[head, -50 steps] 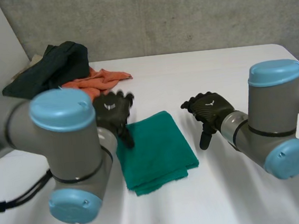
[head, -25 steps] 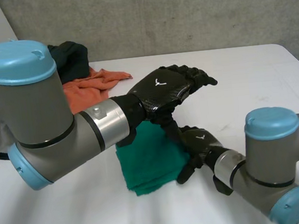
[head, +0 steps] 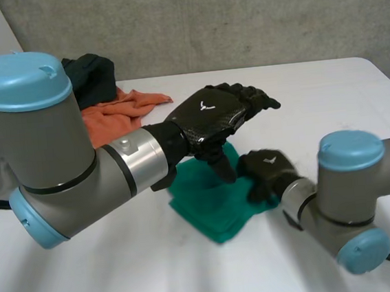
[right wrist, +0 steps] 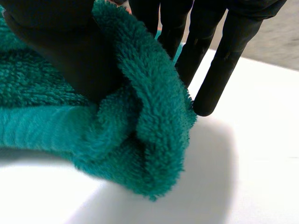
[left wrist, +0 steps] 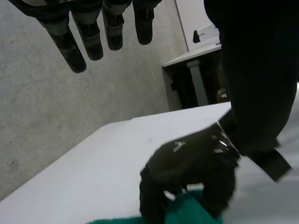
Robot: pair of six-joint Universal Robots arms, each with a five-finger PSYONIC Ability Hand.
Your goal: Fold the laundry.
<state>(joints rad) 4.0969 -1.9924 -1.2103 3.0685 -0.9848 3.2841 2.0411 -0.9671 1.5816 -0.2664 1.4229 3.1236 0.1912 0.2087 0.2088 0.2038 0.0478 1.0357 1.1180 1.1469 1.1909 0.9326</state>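
The green terry towel (head: 211,206), folded, lies on your white table (head: 329,98). Its plush looped edge bunches at the right hand (right wrist: 219,60), pinched between thumb and straight fingers. Both hands hide much of it. Your left hand (head: 213,116) hovers above, fingers straight, spread, holding nothing. Well apart from all fingers lie a crumpled orange cloth (head: 119,108) and a dark garment (head: 95,76), partly hidden by the left arm.

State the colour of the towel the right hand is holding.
The towel is teal green, seen best in the right wrist view.
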